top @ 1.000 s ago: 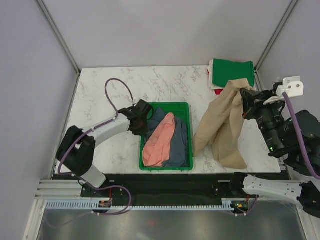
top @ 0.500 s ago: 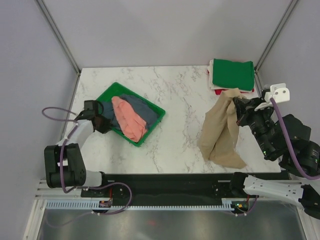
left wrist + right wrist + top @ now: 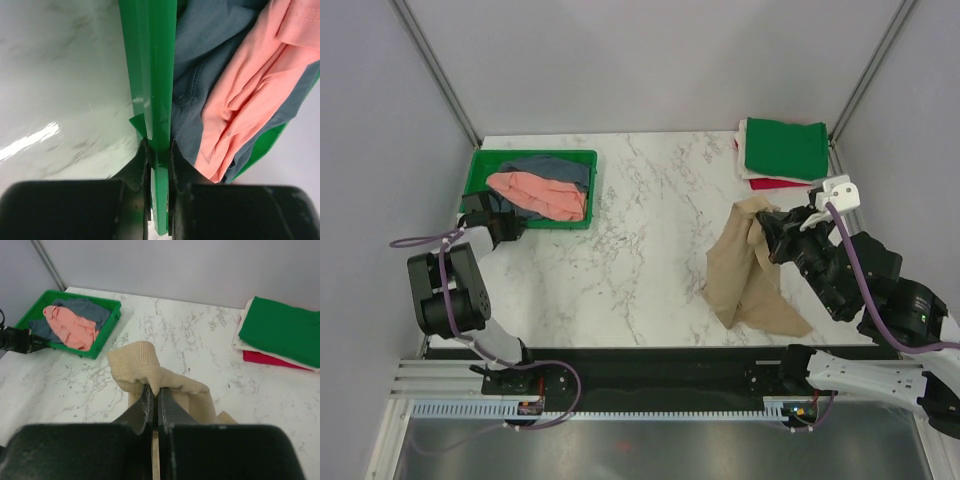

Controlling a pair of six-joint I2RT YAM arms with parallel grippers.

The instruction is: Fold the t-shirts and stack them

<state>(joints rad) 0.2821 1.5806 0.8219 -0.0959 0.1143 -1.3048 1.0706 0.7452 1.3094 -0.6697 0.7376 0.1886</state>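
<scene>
Marble table (image 3: 650,230), far-left: tray (image 3: 480,170) with pink shirt (image 3: 540,193) on grey shirt (image 3: 545,165), rim clamped by left gripper (image 3: 159,150). Right: tan shirt (image 3: 745,285) pinched by right gripper (image 3: 154,392), near folded green shirt (image 3: 785,148).

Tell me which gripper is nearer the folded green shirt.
Right. The right gripper, shut on the tan shirt, sits just on the near side of the folded green shirt. The left gripper clamps the rim of the green tray, far across the table.

The left gripper (image 3: 159,152) clamps the green tray (image 3: 149,60) holding a pink shirt (image 3: 250,95) and grey-blue shirt (image 3: 200,70).
</scene>
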